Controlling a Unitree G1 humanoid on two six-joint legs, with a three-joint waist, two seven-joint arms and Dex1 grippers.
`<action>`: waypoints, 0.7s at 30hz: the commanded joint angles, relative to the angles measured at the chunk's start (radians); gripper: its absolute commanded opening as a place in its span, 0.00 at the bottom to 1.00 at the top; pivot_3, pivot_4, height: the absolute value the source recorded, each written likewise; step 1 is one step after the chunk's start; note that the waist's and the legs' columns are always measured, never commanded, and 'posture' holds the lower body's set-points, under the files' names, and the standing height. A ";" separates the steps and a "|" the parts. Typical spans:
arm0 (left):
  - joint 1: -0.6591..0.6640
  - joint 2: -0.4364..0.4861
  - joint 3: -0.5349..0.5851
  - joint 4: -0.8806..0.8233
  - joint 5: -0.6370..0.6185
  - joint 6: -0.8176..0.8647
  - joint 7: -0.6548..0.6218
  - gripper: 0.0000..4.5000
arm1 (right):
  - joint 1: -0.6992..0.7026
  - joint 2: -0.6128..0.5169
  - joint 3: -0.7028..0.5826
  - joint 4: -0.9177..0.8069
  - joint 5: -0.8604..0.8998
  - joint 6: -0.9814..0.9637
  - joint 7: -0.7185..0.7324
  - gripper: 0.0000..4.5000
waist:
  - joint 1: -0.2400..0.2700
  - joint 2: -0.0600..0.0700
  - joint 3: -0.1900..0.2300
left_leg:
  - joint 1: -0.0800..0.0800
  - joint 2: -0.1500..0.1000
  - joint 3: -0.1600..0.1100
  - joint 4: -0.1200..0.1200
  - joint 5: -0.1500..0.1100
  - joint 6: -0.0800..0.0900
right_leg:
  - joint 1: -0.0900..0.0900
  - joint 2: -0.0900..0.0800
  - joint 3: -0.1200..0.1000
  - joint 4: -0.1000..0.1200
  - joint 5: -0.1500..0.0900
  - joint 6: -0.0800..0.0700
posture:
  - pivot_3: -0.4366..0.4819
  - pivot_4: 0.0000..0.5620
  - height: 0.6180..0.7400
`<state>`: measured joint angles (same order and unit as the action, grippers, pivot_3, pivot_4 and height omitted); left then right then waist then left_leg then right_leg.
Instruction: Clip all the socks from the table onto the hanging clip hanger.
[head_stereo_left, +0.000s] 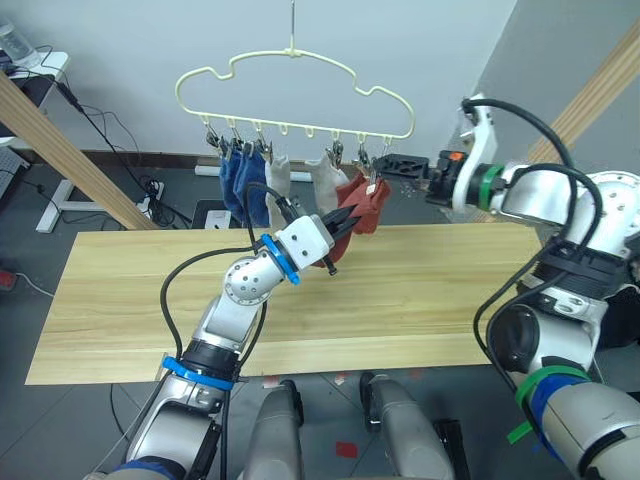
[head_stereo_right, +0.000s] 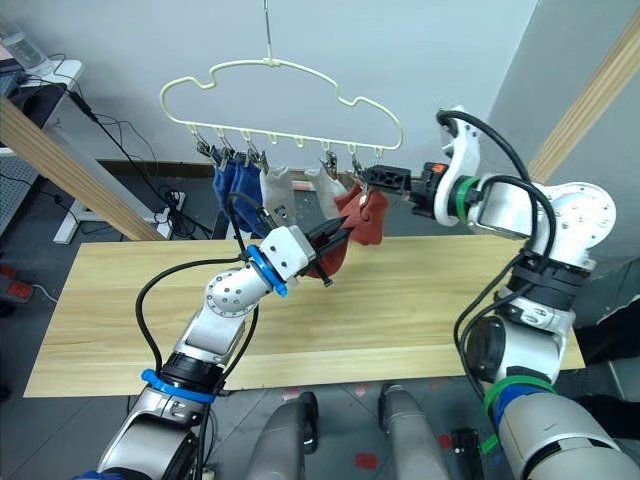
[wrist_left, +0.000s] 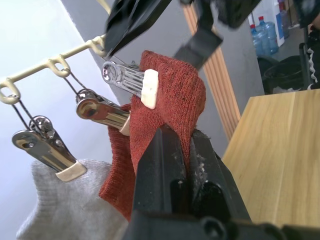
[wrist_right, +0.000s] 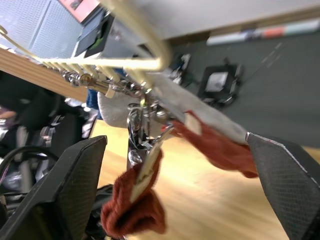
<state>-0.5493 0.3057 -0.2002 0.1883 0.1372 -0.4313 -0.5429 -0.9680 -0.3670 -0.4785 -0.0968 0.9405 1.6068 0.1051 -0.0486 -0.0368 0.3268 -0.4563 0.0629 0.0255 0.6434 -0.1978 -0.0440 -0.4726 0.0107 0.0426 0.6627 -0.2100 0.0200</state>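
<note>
While the left gripper (head_stereo_left: 345, 222) pinches the last rust-red sock (wrist_left: 175, 95), the wide-open right gripper (head_stereo_left: 385, 163) should clear the clip (wrist_left: 130, 81) before release.

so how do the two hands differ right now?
The left hand is shut on a rust-red sock, gripping it from below; the right hand is open, its fingers spread either side of that sock's clip. The left reaches up from over the table; the right comes in level from the side. Both are black two-fingered hands at the clip hanger.
</note>
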 joint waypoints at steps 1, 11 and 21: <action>-0.022 -0.023 -0.017 0.005 -0.048 0.033 -0.035 0.21 | 0.077 -0.129 0.050 -0.190 0.053 -0.033 0.134 1.00 | -0.008 0.000 0.000 | 0.000 0.000 0.000 0.000 0.000 0.000 | 0.000 0.000 0.001 0.000 0.000 0.000 | 0.31 0.56 1.00; 0.074 0.019 0.096 -0.135 -0.360 0.487 -0.198 0.82 | 0.435 -0.287 0.269 -0.369 -0.150 -0.509 0.373 1.00 | -0.057 0.000 0.000 | 0.005 0.002 0.002 0.001 0.000 0.001 | 0.000 0.004 0.004 0.004 0.001 0.002 | 0.35 0.54 1.00; 0.345 0.269 0.443 -0.349 -0.629 0.990 -0.159 0.99 | 0.558 -0.273 0.383 -0.299 -0.317 -0.772 0.449 1.00 | -0.031 -0.001 -0.001 | 0.007 0.001 0.002 0.003 0.003 0.002 | 0.000 0.003 0.004 0.010 0.001 0.002 | 0.48 0.55 1.00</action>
<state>-0.2330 0.5396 0.1465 -0.1172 -0.4443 0.4798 -0.7239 -0.4286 -0.6379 -0.0906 -0.3956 0.6450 0.8759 0.5395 -0.0798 -0.0377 0.3259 -0.4494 0.0640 0.0272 0.6458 -0.1952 -0.0417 -0.4725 0.0130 0.0469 0.6718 -0.2093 0.0215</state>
